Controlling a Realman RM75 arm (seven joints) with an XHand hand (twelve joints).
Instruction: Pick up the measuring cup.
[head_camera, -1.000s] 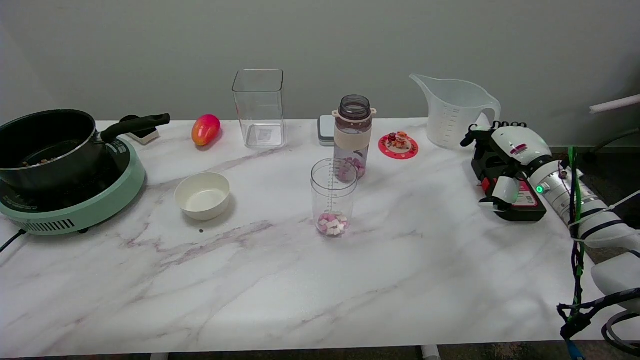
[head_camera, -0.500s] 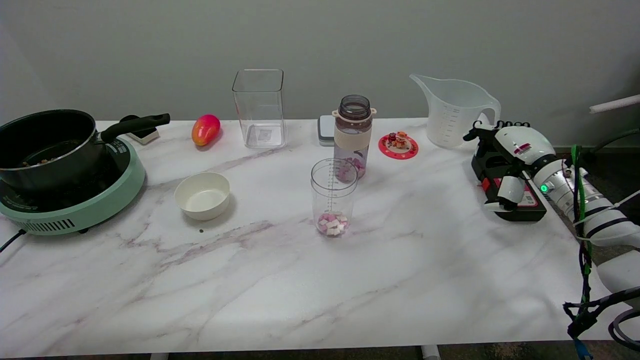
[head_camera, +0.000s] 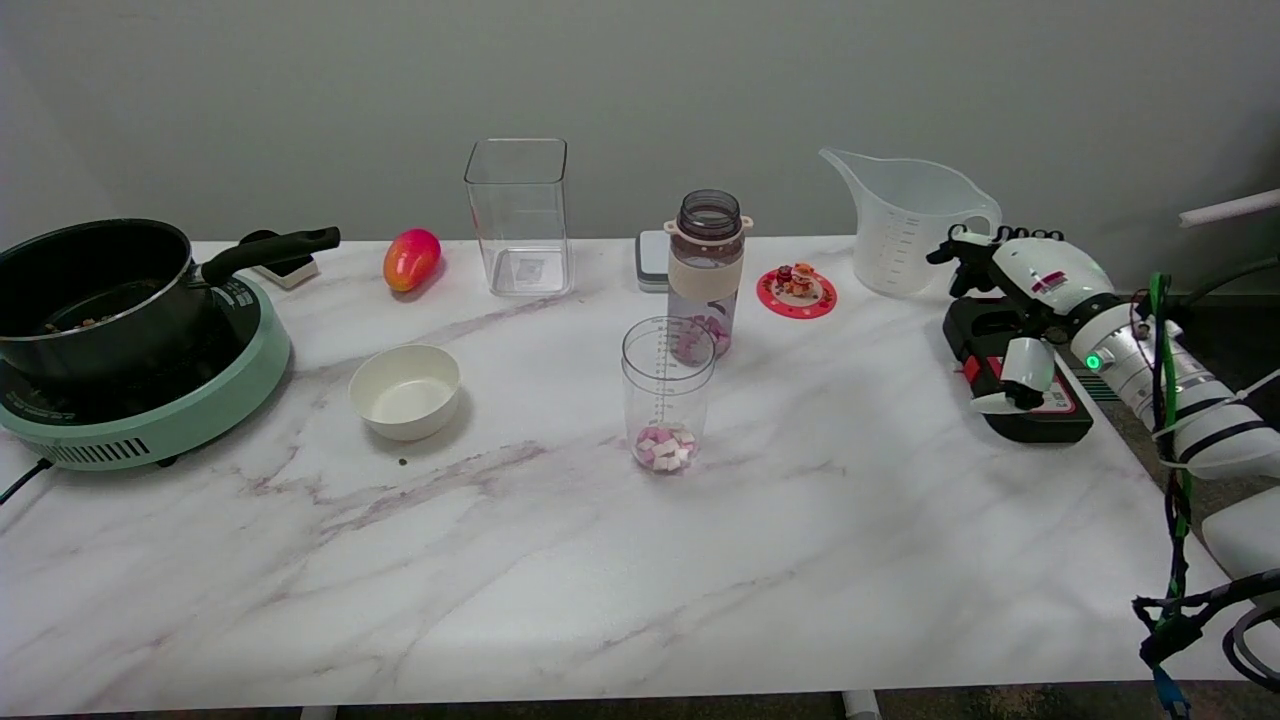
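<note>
The translucent white measuring cup (head_camera: 903, 227), a jug with a spout and printed scale, stands at the table's back right, its handle facing right. My right hand (head_camera: 1012, 298) hovers just right of that handle, fingers apart and holding nothing; its dark fingertips (head_camera: 950, 252) are close to the handle, and I cannot tell if they touch it. A clear graduated beaker (head_camera: 667, 394) with pink and white cubes in its bottom stands mid-table.
A black device with a red label (head_camera: 1018, 378) lies under the hand. Also on the table are a water bottle (head_camera: 706, 271), a red coaster with a figurine (head_camera: 797, 289), a clear square container (head_camera: 518, 217), a white bowl (head_camera: 405, 391), a mango (head_camera: 411, 259), and a pot (head_camera: 95, 292) on a green cooker.
My right hand has risen and moved back and slightly right, bringing its fingertips up beside the measuring cup's handle. Nothing else has moved.
</note>
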